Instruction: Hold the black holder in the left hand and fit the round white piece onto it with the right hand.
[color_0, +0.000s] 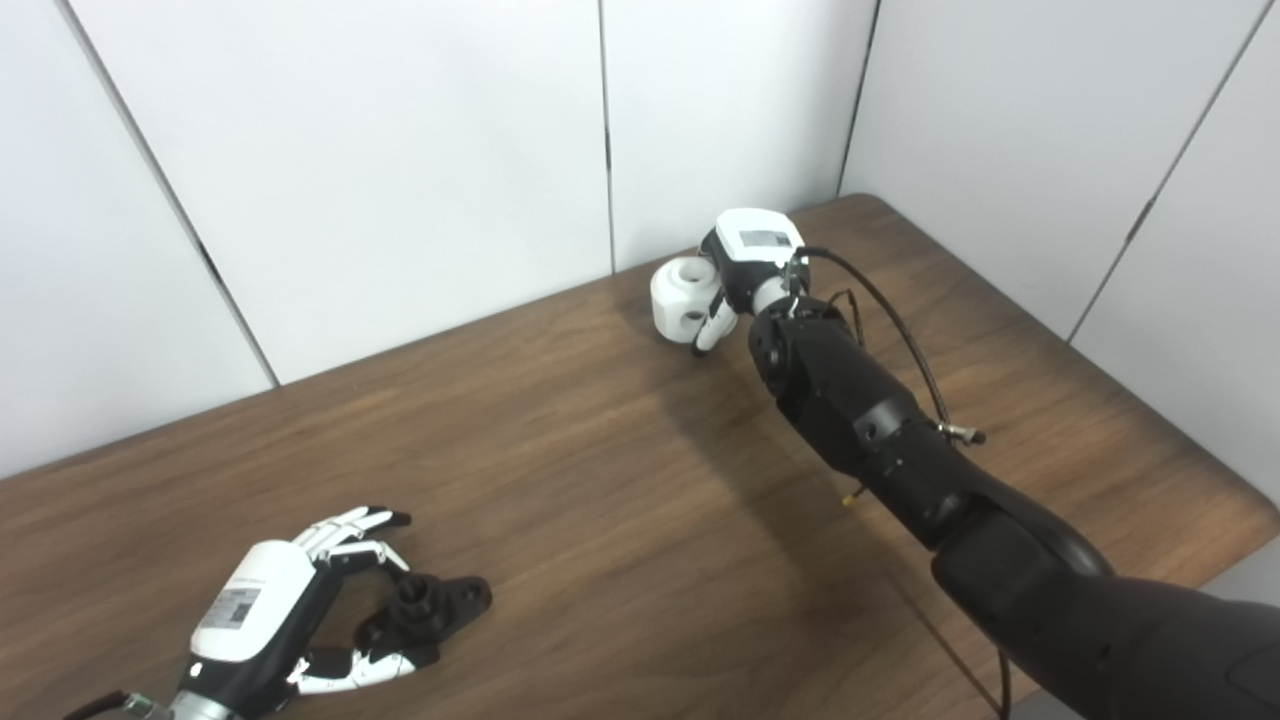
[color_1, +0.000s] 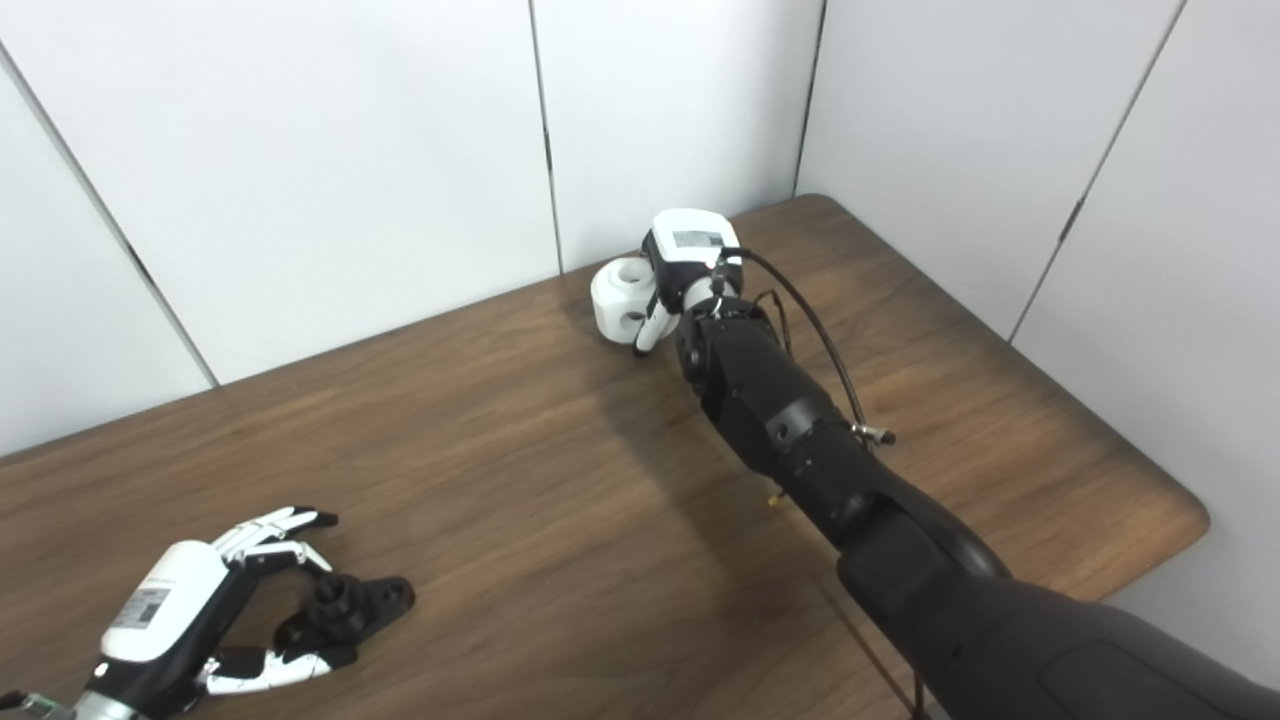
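Here, in the left eye view, the left hand (color_0: 262, 625) sits in the lower left of the frame, low over the wooden table (color_0: 560, 480), its fingers (color_0: 350, 525) spread apart above and its thumb stretched out below, so that they bracket the near end of the black holder (color_0: 430, 605) without clearly clamping it; whether any fingertip touches the holder cannot be told. The holder lies flat on the table just right of that hand, a short peg standing up from its middle. In the upper centre of the frame the right hand (color_0: 745, 270) reaches far across the table toward the white wall panels (color_0: 400, 150), its fingers curled around the right side of the round white piece (color_0: 685, 295), which shows a hole on top and another in its side and sits at or just above the tabletop near the back edge. The black right arm (color_0: 880, 430) runs from the lower right corner up to that hand, a cable (color_0: 890, 320) looping beside the wrist. In the right eye view the same layout appears shifted leftward: the left hand (color_1: 170, 610) in the bottom left corner with fingers splayed beside the black holder (color_1: 345, 605), and the right hand (color_1: 685, 255) closed on the round white piece (color_1: 625, 290) in the upper centre, well apart from the holder.
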